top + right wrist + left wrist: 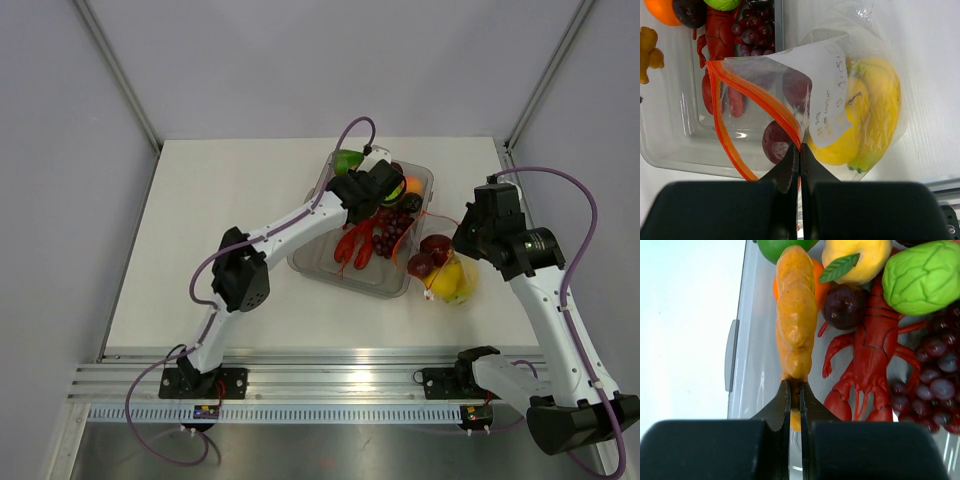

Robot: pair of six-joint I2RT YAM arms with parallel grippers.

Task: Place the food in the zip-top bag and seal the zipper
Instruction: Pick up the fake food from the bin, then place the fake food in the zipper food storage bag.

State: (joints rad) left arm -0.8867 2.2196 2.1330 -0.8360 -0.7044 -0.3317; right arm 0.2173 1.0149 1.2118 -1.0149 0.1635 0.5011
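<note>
My left gripper (795, 390) is shut on the end of a knobbly orange-brown toy food (796, 315) and holds it over the clear tray (747, 355). In the tray lie a red lobster (867, 355), purple grapes (935, 385), a dark red fruit (845, 305), a yellow fruit (855, 257) and a green lumpy vegetable (925, 275). My right gripper (799, 150) is shut on the orange-red zipper (757, 97) of the zip-top bag (860, 55), whose mouth gapes open. Yellow bananas (875, 125) and dark red fruits (777, 142) are inside the bag. From above, the bag (447, 278) lies right of the tray (330, 270).
A green pepper (348, 160) sits at the tray's far corner. The tray stands at the middle right of the white table (220, 220). Grey walls enclose the table on three sides. An aluminium rail (320, 375) runs along the near edge.
</note>
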